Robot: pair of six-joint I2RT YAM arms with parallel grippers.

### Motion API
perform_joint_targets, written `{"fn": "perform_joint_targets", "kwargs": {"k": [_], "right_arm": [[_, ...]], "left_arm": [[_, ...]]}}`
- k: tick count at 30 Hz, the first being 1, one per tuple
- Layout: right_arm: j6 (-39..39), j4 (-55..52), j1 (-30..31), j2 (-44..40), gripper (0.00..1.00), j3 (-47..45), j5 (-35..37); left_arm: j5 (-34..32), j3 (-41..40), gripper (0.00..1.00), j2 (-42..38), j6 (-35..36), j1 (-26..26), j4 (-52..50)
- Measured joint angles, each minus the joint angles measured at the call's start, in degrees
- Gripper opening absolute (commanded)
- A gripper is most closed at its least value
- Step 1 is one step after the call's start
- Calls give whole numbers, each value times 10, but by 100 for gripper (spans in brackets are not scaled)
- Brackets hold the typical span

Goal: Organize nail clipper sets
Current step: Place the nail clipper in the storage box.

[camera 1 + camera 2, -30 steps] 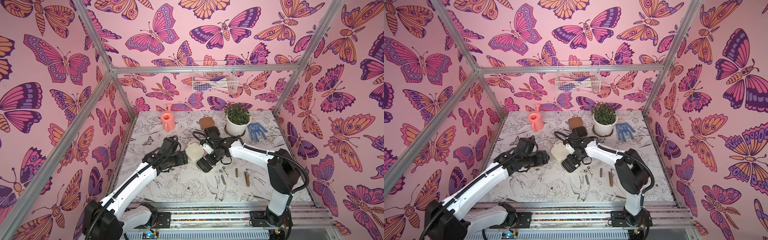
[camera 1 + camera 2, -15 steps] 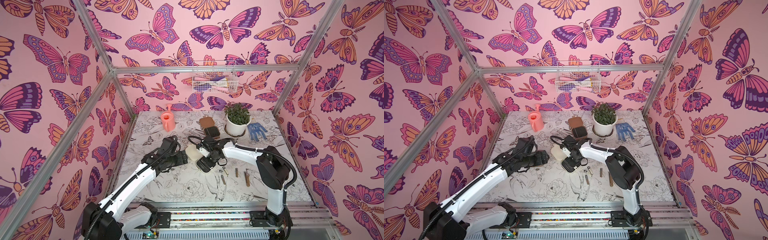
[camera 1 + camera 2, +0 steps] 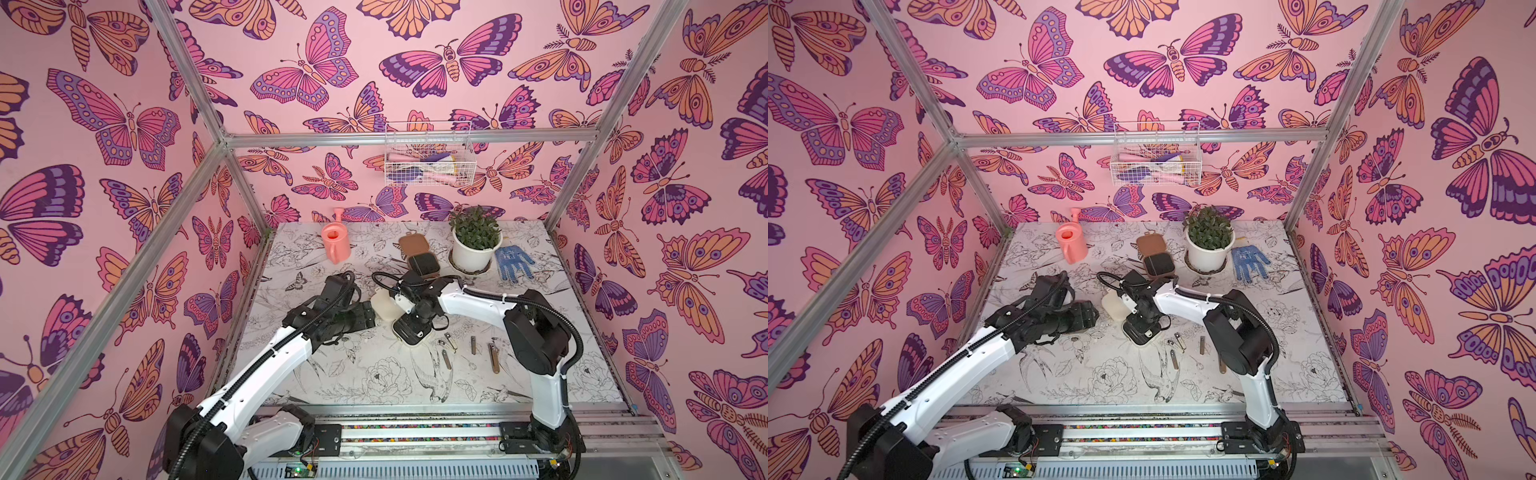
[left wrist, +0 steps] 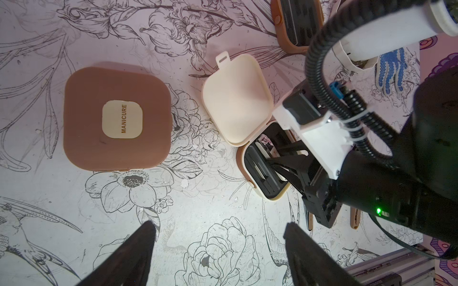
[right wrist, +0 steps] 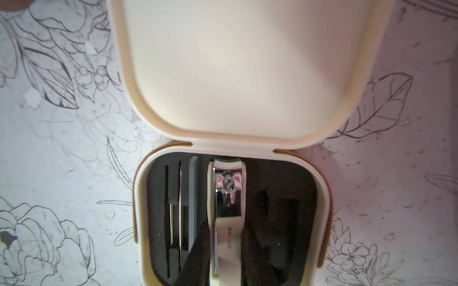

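The right jaws grip a cream-handled nail clipper (image 5: 228, 205) by its sides, low over the black tray of the open cream case (image 5: 235, 74) in the middle of the desk (image 3: 353, 374). The clipper's long axis runs in line with the tray's slots, head toward the hinge. The left jaws hang open and empty to the left, near the closed brown case (image 4: 116, 118) and farther from the tray.

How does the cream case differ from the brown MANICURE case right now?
The cream case lies open, lid back; the brown case is shut. The right claw holds a clipper in the cream case; nothing touches the brown case. Both are rounded squares.
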Motion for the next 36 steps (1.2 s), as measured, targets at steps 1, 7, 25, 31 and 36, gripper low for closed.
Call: {"fn": "perform_joint_targets", "kwargs": {"k": [1,7,25,31,36], "right_arm": [[2,0,0,0,0,0,1],[21,0,1,0,0,0,4],[41,-17,20,0,0,-1,34],[41,-21,21,0,0,-1,43],[41,-21,24,3,0,-1,49]], "left_arm": [[0,0,84,0,0,0,0],[0,0,84,0,0,0,0],[0,0,84,1,0,0,0],[0,0,84,1,0,0,0],[0,0,84,1,0,0,0]]}}
